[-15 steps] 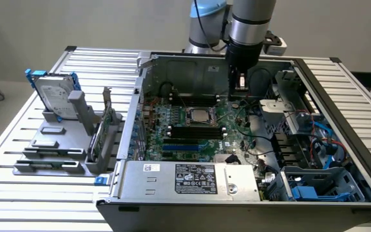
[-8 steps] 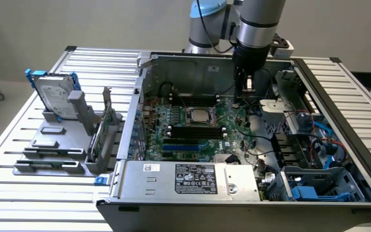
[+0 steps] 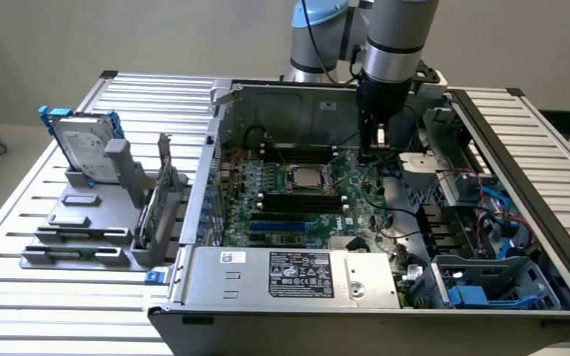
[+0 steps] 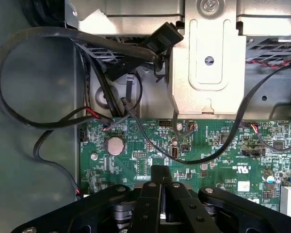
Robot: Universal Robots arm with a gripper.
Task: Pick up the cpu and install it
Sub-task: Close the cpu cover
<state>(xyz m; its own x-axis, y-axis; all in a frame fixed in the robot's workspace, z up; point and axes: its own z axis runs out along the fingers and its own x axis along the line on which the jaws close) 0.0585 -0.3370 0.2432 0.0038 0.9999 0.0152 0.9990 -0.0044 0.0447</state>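
Hovering clenched on nothing visible, the claw (image 3: pixel 377 150) hangs over the motherboard (image 4: pixel 262 160), at two o'clock from the cpu (image 3: pixel 305 178), which lies flat, probably seated.

This looks like a robotics lab or test cell set up for computer assembly. A slatted aluminium bench (image 3: pixel 67 297) stands before a bare pale wall (image 3: pixel 116 37), and a robot arm (image 3: pixel 396 37) reaches down from behind it. On the bench sits an opened PC case (image 3: pixel 295 104), its green board (image 3: pixel 295 196) and cables (image 4: pixel 19 43) exposed. Beside it, a grey rack (image 3: pixel 77 237) holds a hard drive (image 3: pixel 79 144) and a card (image 3: pixel 161 200) upright.
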